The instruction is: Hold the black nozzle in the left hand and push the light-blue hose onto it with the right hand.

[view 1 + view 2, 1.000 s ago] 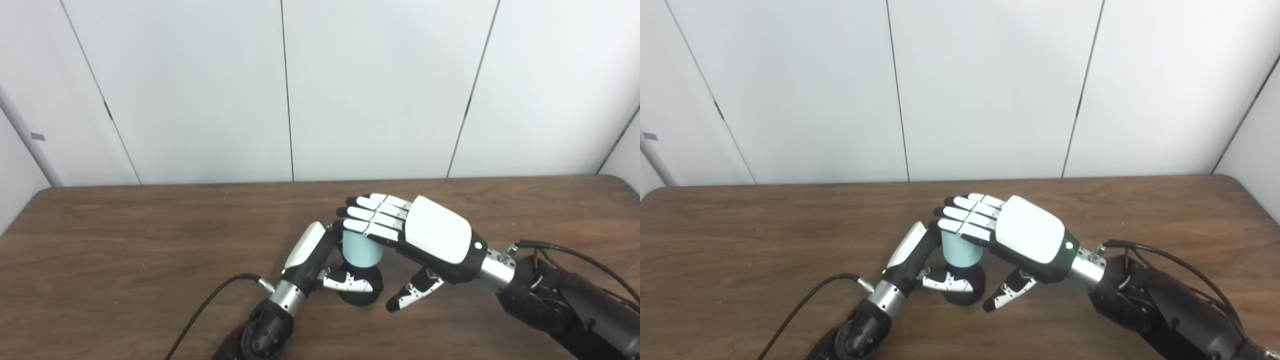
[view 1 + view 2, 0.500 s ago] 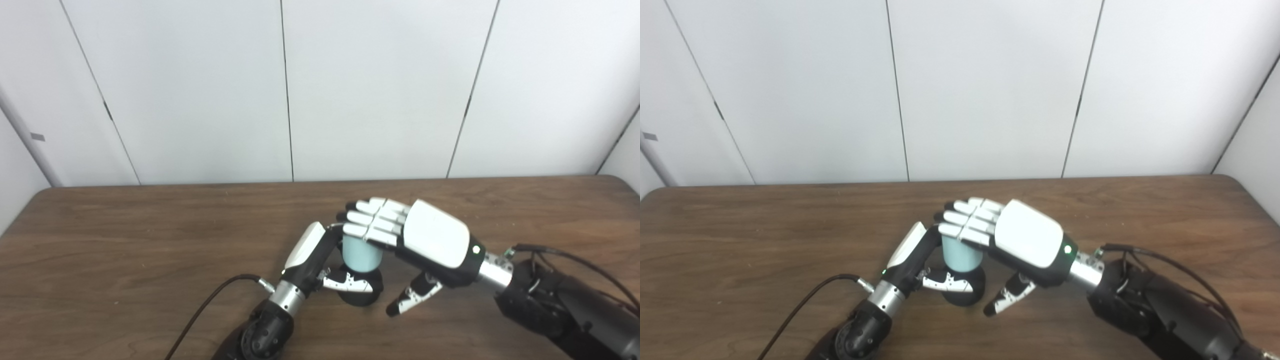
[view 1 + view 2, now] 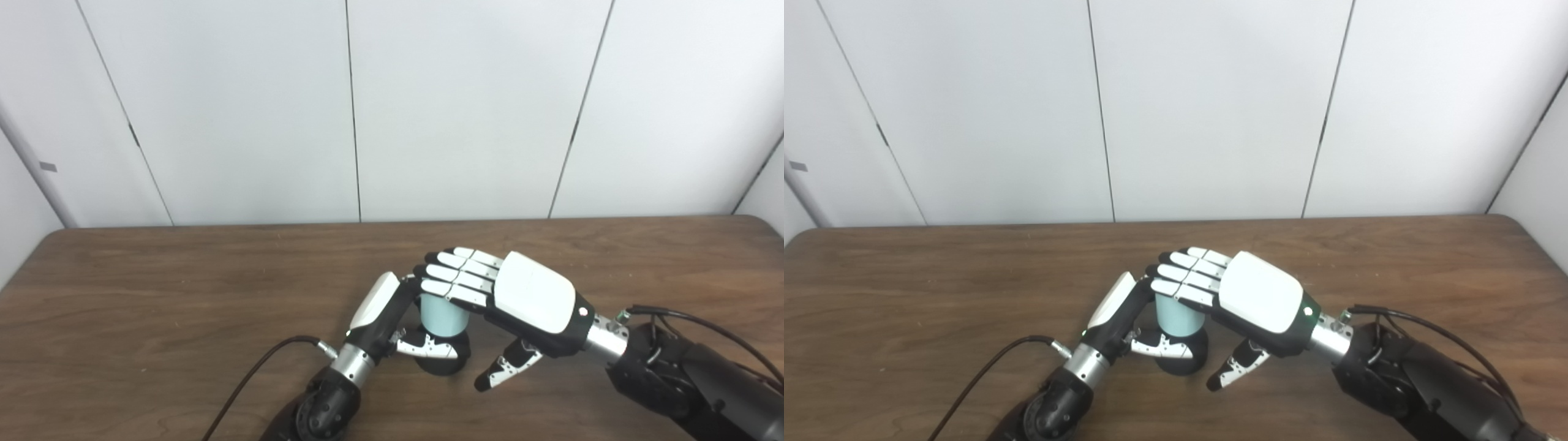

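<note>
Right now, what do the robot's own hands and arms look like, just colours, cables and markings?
Both hands have glossy white back shells over black frames. The right hand has white finger segments with black tips and a small green light by its silver wrist. The left hand also has a silver wrist collar. Forearms are black, each with a thin black cable.

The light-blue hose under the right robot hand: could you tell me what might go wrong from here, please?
1. The right robot hand presses flat on the light-blue hose with its thumb off it, so the hose could tilt sideways.
2. The left robot hand grips the black nozzle low; a skewed push might slide it across the table.
</note>
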Controlling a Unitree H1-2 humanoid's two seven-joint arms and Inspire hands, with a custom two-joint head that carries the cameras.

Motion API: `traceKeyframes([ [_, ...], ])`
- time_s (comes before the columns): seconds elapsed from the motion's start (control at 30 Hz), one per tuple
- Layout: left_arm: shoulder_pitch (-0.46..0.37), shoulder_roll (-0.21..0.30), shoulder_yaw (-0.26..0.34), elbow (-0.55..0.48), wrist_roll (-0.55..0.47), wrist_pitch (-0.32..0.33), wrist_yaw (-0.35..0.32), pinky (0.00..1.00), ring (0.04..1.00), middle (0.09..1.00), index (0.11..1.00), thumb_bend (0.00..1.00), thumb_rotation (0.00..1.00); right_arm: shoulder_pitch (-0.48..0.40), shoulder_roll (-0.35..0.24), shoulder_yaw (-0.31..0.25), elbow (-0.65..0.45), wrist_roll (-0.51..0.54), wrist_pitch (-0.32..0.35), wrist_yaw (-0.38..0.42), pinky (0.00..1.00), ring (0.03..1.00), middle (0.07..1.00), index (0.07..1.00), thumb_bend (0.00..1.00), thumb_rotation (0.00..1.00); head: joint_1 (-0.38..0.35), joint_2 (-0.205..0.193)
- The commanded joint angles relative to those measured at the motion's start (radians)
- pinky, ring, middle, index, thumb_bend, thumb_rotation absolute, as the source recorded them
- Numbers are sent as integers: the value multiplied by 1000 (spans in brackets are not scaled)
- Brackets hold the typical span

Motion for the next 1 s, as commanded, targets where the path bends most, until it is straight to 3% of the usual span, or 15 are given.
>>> traceKeyframes([
  [0.0,103,31,-23,76,38,50,-31,333,420,493,491,511,77,35,-27,20,12,-52,-18,56,911,943,935,925,708,233,1,1],
  [0.17,105,34,-25,69,41,54,-32,336,425,498,491,511,77,54,-13,-47,-39,-58,-18,-19,994,997,997,995,737,259,1,1],
  [0.23,105,34,-26,70,43,51,-30,336,425,500,491,511,77,59,9,-70,-41,-57,-18,-85,999,1000,1000,999,775,329,1,1],
  [0.33,103,35,-29,76,47,46,-27,337,426,493,491,511,77,57,54,-98,-45,-45,-18,-208,1000,1000,1000,1000,870,516,0,0],
  [0.5,98,35,-32,83,43,43,-27,337,412,479,491,509,73,65,141,-189,-27,42,-18,-333,1000,1000,1000,1000,985,713,2,-1],
  [0.67,102,34,-33,67,41,54,-29,331,406,482,491,511,76,139,210,-364,-42,43,19,-284,1000,1000,1000,1000,1000,890,5,-1],
  [0.8,105,34,-32,56,39,57,-32,324,406,486,491,511,77,193,247,-440,-54,112,15,-228,1000,1000,1000,1000,1000,865,9,1],
  [0.97,110,45,-34,51,35,44,-39,359,437,493,491,511,77,270,284,-492,-24,183,-14,-190,1000,1000,1000,1000,998,830,7,2],
])
